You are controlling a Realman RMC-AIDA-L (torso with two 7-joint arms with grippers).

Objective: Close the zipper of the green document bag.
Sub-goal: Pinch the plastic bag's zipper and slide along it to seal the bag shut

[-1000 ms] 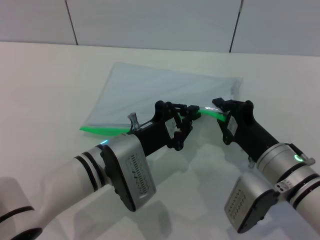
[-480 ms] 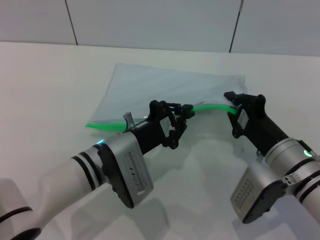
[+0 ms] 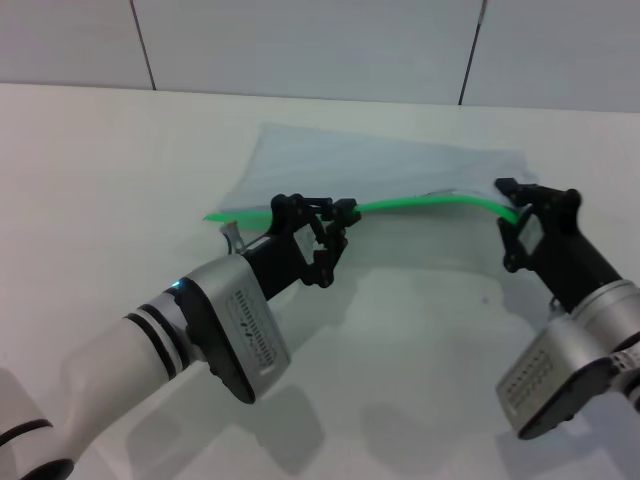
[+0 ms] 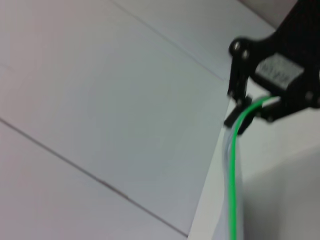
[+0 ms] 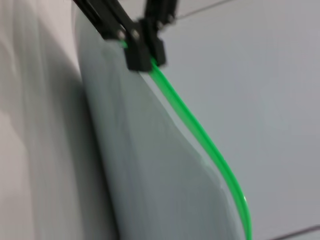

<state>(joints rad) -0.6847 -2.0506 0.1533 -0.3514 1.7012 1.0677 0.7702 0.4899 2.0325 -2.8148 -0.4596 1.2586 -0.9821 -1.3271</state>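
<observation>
The green document bag (image 3: pixel 385 165) is a pale blue-grey pouch held up off the white table by its green edge. The zipper (image 3: pixel 425 203) runs as a bright green strip between both grippers and past the left one to the bag's left end. My left gripper (image 3: pixel 345 209) is shut on the strip near its middle. My right gripper (image 3: pixel 513 207) is shut on the strip's right end. The left wrist view shows the zipper (image 4: pixel 232 170) leading to the right gripper (image 4: pixel 248 111). The right wrist view shows the zipper (image 5: pixel 200 135), the bag (image 5: pixel 150 165) and the left gripper (image 5: pixel 140 50). I cannot pick out the slider.
The white table (image 3: pixel 420 330) lies under and in front of the bag. A tiled wall (image 3: pixel 300 40) stands behind the table's far edge.
The grippers have drawn apart along the green strip, the left one going left and the right one going right. The strip still bows between them and the bag has shifted right.
</observation>
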